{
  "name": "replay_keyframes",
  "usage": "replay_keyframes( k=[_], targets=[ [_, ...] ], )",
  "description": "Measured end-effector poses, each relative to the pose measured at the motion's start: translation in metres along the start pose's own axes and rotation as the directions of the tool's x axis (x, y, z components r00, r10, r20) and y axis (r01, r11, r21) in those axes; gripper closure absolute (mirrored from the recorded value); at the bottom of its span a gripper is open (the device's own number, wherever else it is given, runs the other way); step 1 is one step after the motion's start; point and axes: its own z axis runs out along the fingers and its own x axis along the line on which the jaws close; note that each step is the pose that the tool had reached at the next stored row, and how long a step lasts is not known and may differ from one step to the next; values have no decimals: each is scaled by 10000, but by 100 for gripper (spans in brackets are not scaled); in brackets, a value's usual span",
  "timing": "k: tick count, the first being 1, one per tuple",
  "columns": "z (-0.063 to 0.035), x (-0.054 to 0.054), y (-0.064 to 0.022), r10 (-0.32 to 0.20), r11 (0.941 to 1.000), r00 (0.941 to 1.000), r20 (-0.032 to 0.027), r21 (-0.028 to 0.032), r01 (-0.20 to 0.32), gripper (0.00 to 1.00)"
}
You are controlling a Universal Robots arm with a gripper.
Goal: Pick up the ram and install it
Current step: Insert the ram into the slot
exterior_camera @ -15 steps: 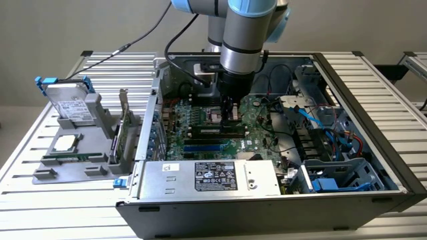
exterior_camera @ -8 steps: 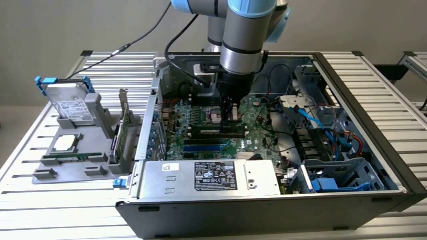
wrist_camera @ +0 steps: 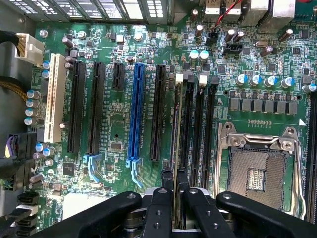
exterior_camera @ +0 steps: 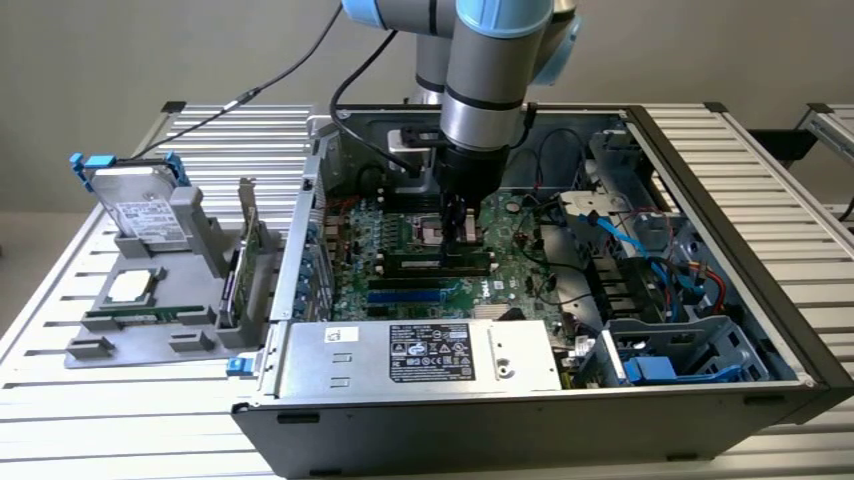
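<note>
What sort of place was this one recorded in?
Probably a robotics lab workbench for computer assembly: an open computer case lies on a slatted aluminium table, the gripper holds the ram over the motherboard, and a parts fixture stands alongside.

**Ram stands on its edge at the slots**

The ram (wrist_camera: pixel 176 124) is a long, thin stick. We look down on its top edge, so it looks like a narrow line. It stands up on its edge, lined up with the long black slots (wrist_camera: pixel 199 129), at the outer one. The tool (wrist_camera: pixel 174 174) pinches it between two fingers. Whether it is pushed all the way in is hard to tell.
</note>
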Motion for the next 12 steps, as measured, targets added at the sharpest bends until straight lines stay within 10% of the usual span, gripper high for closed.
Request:
replay_keyframes(
  k=[12],
  targets=[
    [-158, 12, 32, -1, 10000, 10000, 2, 1, 1, 54]
  ],
)
